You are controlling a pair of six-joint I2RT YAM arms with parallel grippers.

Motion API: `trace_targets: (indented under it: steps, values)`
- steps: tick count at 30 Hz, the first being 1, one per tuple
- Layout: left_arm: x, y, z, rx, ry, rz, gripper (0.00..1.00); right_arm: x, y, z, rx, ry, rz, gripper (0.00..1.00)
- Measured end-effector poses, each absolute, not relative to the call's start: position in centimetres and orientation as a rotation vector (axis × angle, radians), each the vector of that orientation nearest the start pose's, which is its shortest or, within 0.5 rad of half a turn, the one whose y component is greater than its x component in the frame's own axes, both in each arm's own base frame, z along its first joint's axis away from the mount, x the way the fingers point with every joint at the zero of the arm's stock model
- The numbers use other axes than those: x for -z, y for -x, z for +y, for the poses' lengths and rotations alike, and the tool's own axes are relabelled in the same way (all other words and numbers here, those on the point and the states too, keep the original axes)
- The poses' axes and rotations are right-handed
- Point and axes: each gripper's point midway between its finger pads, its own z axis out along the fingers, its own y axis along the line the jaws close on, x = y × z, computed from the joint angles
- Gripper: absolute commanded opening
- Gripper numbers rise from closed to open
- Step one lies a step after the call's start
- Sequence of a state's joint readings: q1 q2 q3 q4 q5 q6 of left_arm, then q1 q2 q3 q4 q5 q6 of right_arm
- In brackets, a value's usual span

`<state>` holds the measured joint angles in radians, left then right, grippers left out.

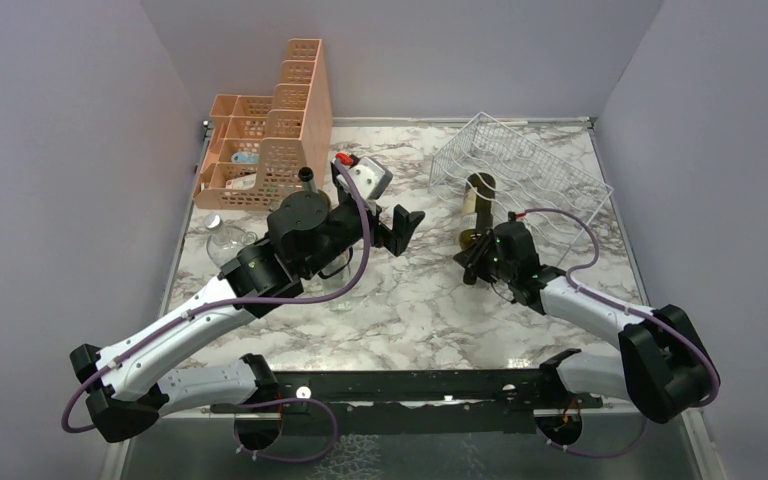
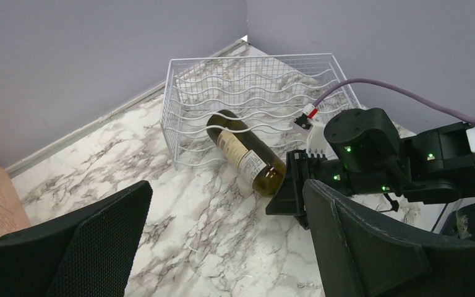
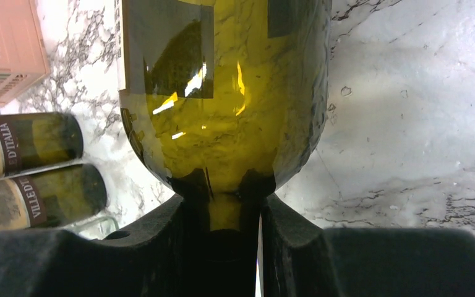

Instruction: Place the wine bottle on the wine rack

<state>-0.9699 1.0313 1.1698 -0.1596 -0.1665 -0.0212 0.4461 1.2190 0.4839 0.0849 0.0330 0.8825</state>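
1. Edges: the marble table point(image 1: 410, 310) is boxed in by lilac-grey walls point(image 1: 400, 50) at the back and on both sides, and your arm bases take up the near edge. The wine rack point(image 1: 545, 165) sits in the back right corner, near the right wall. The peach perforated organizer point(image 1: 270, 140) sits at the back left, near the left wall.
2. Room: your widest stretch of marble runs between the two arms, from the bases toward mid-table. A clear capped bottle point(image 1: 225, 238) sits just beside the left arm, in front of the organizer.
3. Surface: flat white marble pattern with grey veining. In the right wrist view the veining shows through the green glass.
4. Wine bottle point(image 2: 244, 151): olive-green, labelled, lying on its side. Its base end lies inside the rack's front edge on the wavy wires, and its neck points back toward your arms. You cannot tell whether the shoulder touches the marble.
5. Right gripper point(image 3: 222, 201): closed narrow on the bottle's neck, one finger on each side, with the shoulder directly ahead of the fingertips.
6. Left gripper point(image 1: 400, 228): jaws spread wide and holding nothing. It hovers over mid-table to the left of the bottle, apart from it, and faces the rack.
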Motion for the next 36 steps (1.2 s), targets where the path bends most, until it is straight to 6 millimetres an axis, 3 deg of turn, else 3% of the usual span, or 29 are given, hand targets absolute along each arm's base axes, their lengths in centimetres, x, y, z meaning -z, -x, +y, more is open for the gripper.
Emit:
trace_targets:
  steps: [5, 17, 24, 36]
  values:
    - [-38.7, -23.0, -28.5, 0.636, -0.624, 1.503, 0.99, -5.8, -29.6, 16.3, -0.630, -0.572, 2.252, 0.01]
    - [-39.8, -23.0, -28.7, 0.645, -0.615, 1.485, 0.99, -5.3, -30.8, 12.7, -0.419, -0.747, 2.161, 0.01]
    - [-39.6, -23.1, -28.8, 0.648, -0.615, 1.494, 0.99, -5.5, -32.3, 12.0, -0.318, -0.856, 2.153, 0.01]
    - [-39.5, -23.0, -28.9, 0.664, -0.605, 1.501, 0.99, -4.4, -30.5, 9.2, -0.114, -0.840, 2.197, 0.01]
